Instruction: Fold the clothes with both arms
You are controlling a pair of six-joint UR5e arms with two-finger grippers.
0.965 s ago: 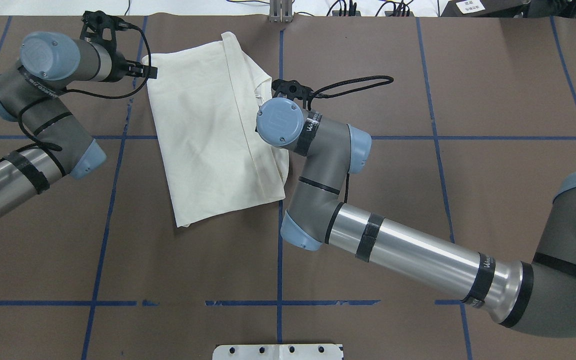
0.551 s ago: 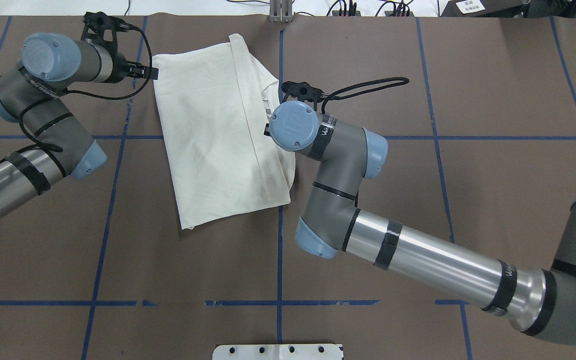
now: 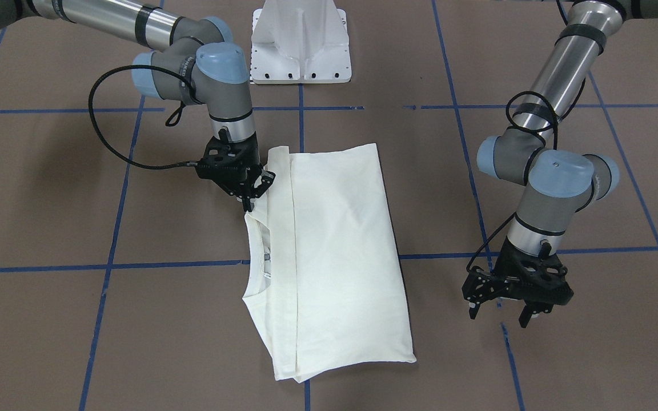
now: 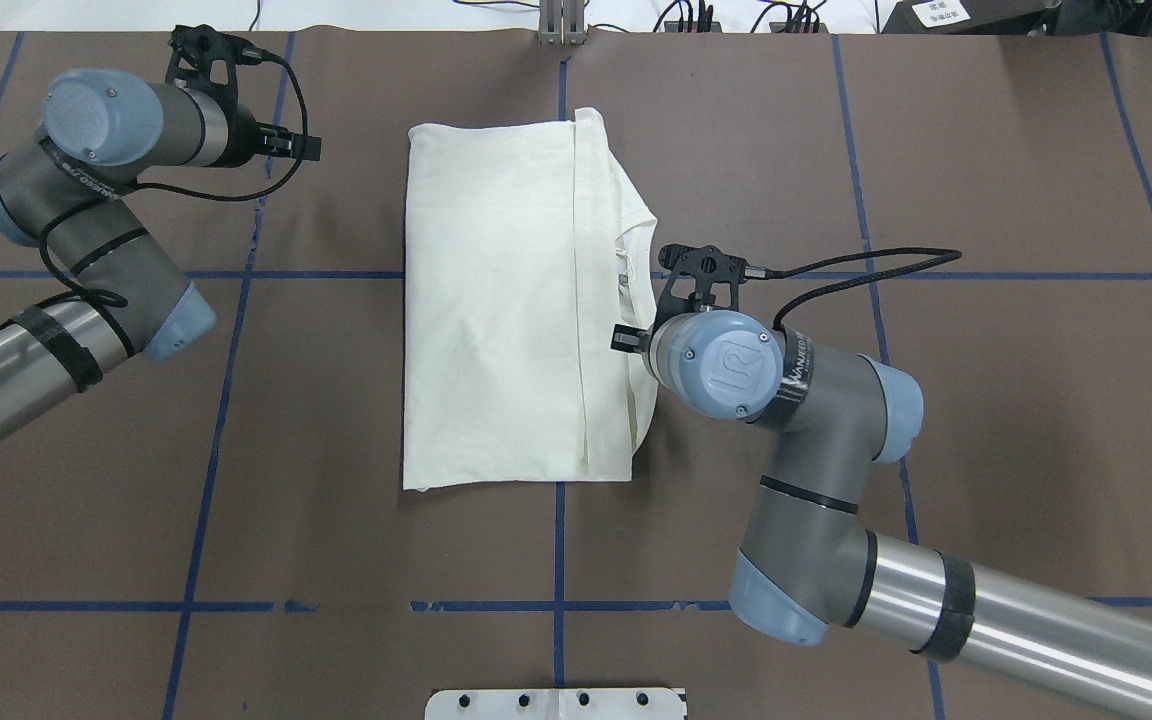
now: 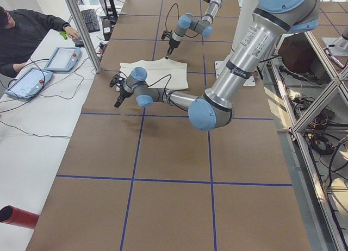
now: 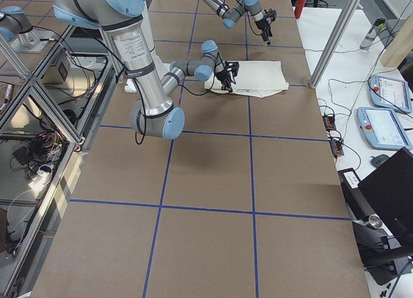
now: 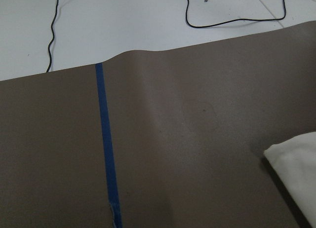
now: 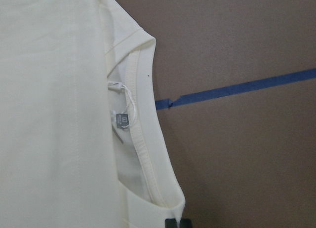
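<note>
Your shirt (image 4: 496, 300) lies folded mid-way across the worktop (image 4: 236, 500), right jaws pinched on its collar-side edge, left jaws wide and well apart. Pull on that single grip and the fold may skew or slip free.

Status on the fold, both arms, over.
Right end effector shut on shirt edge by the collar. Left end effector open, off the shirt, above the mat. Shirt folded, plain side up. No obstruction seen.
</note>
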